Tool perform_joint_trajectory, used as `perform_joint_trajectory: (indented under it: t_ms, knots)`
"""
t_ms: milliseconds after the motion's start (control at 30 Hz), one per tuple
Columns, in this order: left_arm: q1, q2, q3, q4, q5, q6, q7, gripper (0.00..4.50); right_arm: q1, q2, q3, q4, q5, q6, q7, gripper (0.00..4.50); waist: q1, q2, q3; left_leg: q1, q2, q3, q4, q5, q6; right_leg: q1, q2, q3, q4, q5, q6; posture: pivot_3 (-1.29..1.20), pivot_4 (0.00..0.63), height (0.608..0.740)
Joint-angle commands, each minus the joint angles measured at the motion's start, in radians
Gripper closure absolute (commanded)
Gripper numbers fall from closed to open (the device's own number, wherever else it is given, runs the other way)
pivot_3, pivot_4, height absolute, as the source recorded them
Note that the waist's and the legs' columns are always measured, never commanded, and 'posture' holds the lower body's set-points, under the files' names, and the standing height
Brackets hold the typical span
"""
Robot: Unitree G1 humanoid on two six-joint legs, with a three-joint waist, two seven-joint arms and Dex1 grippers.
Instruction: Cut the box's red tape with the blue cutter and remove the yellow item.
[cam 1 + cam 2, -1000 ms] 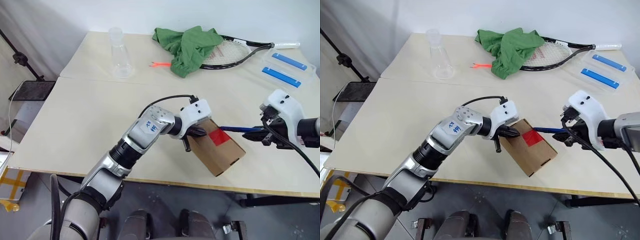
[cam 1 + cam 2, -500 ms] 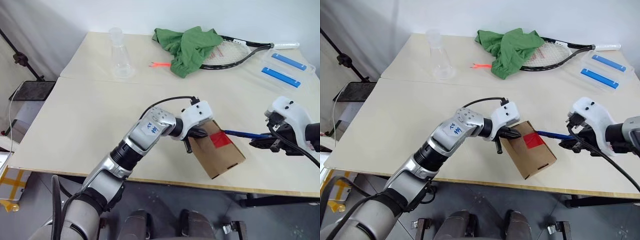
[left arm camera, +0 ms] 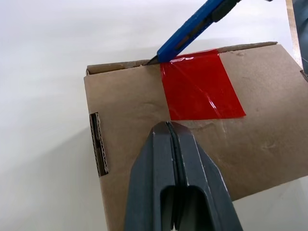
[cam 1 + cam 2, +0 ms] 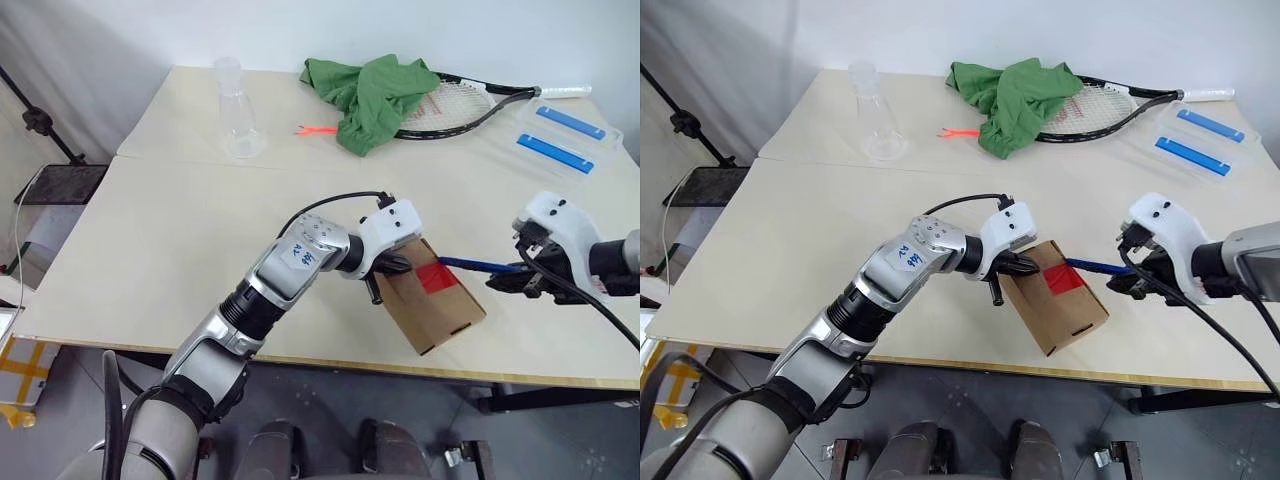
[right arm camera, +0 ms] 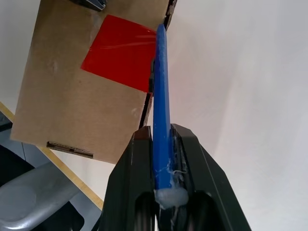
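The brown box (image 4: 435, 300) lies tilted near the table's front edge, with the red tape (image 4: 436, 277) on its top face. My left gripper (image 4: 397, 265) is shut and its fingertips (image 3: 168, 129) press down on the box top just beside the tape. My right gripper (image 4: 512, 276) is shut on the blue cutter (image 4: 478, 265), which points left toward the box. The cutter's tip (image 3: 155, 60) touches the box's edge seam at the corner of the red tape (image 3: 199, 86). The yellow item is hidden.
At the back of the table (image 4: 160, 230) stand a clear flask (image 4: 238, 120), a green cloth (image 4: 372, 88) over a racket (image 4: 470, 100), an orange-red forked object (image 4: 318, 129) and a clear case with two blue bars (image 4: 568, 138). The box's lower corner sits close to the table's front edge.
My right wrist has turned a little with the cutter, whose tip stays at the box edge by the tape. The left gripper has not moved, but the box has turned slightly.
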Motion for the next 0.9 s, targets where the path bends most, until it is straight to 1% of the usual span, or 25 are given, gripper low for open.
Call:
perform_joint_trajectory:
  t_ms: [33, 200, 467, 533, 633, 767, 900]
  knots:
    - [0.024, 0.006, -0.021, 0.040, 0.032, 0.029, 0.025, 4.50, 0.009, -0.072, -0.010, -0.046, 0.049, 0.022, 0.078, 4.33, 0.003, 0.000, 0.000, 0.000, 0.000, 0.000, 0.000, 0.000, 0.000, 0.000, 0.000, 0.000, 0.000, 0.000, 0.000, 0.00, 0.150, 0.740]
    - [0.026, 0.003, -0.016, 0.043, 0.032, 0.031, 0.030, 4.50, 0.039, -0.145, -0.043, -0.059, 0.071, 0.028, 0.126, 4.33, 0.007, 0.000, 0.000, -0.001, 0.000, 0.000, 0.000, 0.000, 0.000, 0.000, 0.000, 0.000, 0.000, 0.000, 0.000, 0.00, 0.150, 0.740]
    - [0.025, -0.002, -0.014, 0.051, 0.033, 0.027, 0.032, 4.50, 0.075, -0.176, -0.059, -0.077, 0.079, 0.030, 0.148, 4.33, 0.005, 0.000, 0.000, -0.001, 0.000, -0.001, 0.000, 0.000, 0.000, 0.000, -0.001, 0.002, 0.000, 0.000, 0.000, 0.00, 0.150, 0.740]
    - [0.024, -0.003, -0.013, 0.053, 0.032, 0.027, 0.033, 4.50, 0.073, -0.158, -0.061, -0.071, 0.079, 0.031, 0.139, 4.33, 0.005, 0.000, 0.000, -0.001, 0.000, -0.001, 0.000, 0.000, 0.000, 0.000, -0.001, 0.002, 0.000, 0.000, 0.000, 0.00, 0.150, 0.740]
    - [0.023, -0.007, -0.015, 0.055, 0.031, 0.019, 0.030, 4.50, 0.049, -0.102, -0.019, -0.054, 0.060, 0.011, 0.114, 4.33, 0.003, 0.000, 0.000, 0.000, 0.000, -0.001, 0.000, 0.000, 0.000, 0.000, 0.000, 0.002, 0.000, 0.000, 0.000, 0.00, 0.150, 0.740]
    - [0.024, -0.007, -0.018, 0.052, 0.031, 0.014, 0.027, 4.50, -0.014, -0.026, 0.033, -0.016, 0.012, -0.002, 0.071, 4.33, -0.010, -0.001, -0.001, 0.000, 0.001, 0.000, 0.000, 0.000, 0.000, 0.000, 0.000, 0.002, 0.000, 0.000, 0.000, 0.00, 0.150, 0.740]
    - [0.025, -0.007, -0.021, 0.048, 0.030, 0.010, 0.024, 4.50, -0.082, 0.025, 0.072, 0.016, -0.027, -0.010, 0.050, 4.33, -0.019, -0.001, -0.001, 0.000, 0.001, 0.000, 0.000, 0.000, -0.001, 0.000, 0.000, 0.002, 0.001, 0.000, -0.001, 0.00, 0.150, 0.740]
